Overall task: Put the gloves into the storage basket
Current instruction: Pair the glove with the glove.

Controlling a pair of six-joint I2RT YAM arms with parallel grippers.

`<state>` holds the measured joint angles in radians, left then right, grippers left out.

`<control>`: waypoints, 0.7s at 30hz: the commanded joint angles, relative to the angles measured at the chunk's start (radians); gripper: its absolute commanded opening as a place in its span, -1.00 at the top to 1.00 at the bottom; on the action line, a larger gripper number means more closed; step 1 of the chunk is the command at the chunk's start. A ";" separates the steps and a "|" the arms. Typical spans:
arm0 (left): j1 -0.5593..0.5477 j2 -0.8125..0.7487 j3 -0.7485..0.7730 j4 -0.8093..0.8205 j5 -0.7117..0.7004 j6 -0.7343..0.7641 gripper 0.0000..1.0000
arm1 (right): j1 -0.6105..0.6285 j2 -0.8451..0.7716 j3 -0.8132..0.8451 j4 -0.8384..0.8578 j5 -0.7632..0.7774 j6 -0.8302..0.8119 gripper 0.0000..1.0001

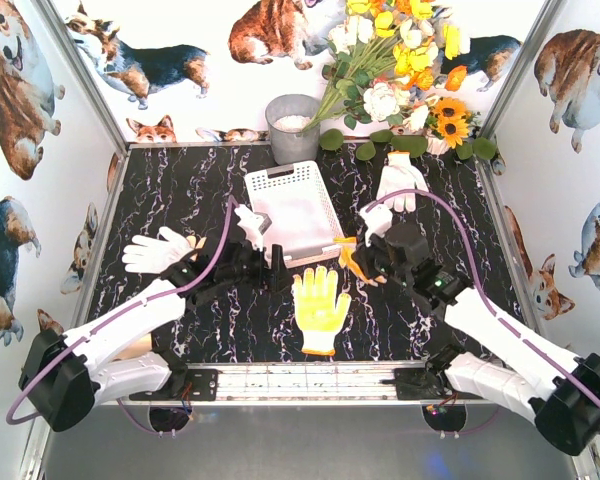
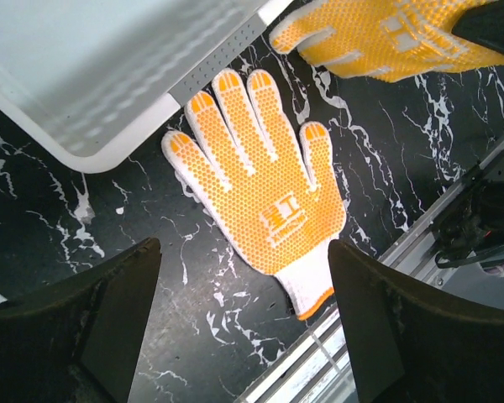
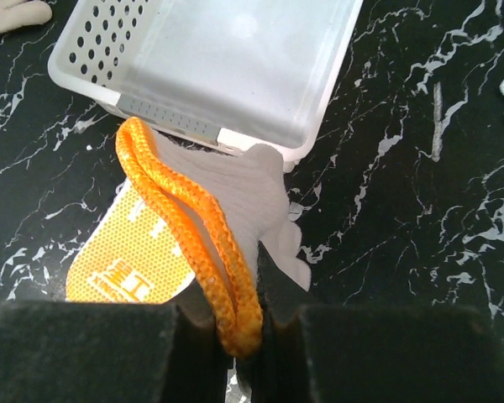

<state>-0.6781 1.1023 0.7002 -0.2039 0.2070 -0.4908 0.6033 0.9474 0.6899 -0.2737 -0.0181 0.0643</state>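
A: Item one, right gripper (image 3: 239, 323)?
B: We list it clamped on the orange cuff of one glove (image 3: 244, 189), which hangs just ahead of it, beside the storage basket (image 3: 168, 113) rim.
A: Item two, left gripper (image 2: 244, 285)?
B: We list its jaws apart, above a yellow-palmed glove (image 2: 260, 193) lying flat on the table (image 2: 420, 151) directly beneath it, with the basket corner just beyond.

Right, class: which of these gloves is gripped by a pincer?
The yellow-palmed glove at the basket's near corner: the right pincer pinches its orange cuff. The other gloves lie free, even the flat one under the open left pincer.
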 commanded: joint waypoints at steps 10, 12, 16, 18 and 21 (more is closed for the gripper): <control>0.032 -0.044 0.084 -0.112 0.032 0.058 -0.53 | 0.137 0.011 -0.080 0.230 0.214 -0.028 1.00; 0.034 -0.044 0.084 -0.115 0.032 0.062 -0.53 | 0.143 0.028 -0.088 0.270 0.216 -0.037 1.00; 0.040 -0.045 0.088 -0.129 0.029 0.074 -0.53 | 0.146 0.063 -0.096 0.346 0.174 -0.052 1.00; 0.043 -0.048 0.090 -0.137 0.026 0.080 -0.53 | 0.149 0.088 -0.097 0.381 0.141 -0.063 1.00; 0.050 -0.054 0.088 -0.139 0.025 0.084 -0.53 | 0.153 0.135 -0.092 0.418 0.074 -0.078 1.00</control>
<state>-0.6411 1.0611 0.7746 -0.3370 0.2272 -0.4290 0.7456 1.0447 0.5907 -0.0151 0.1314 0.0223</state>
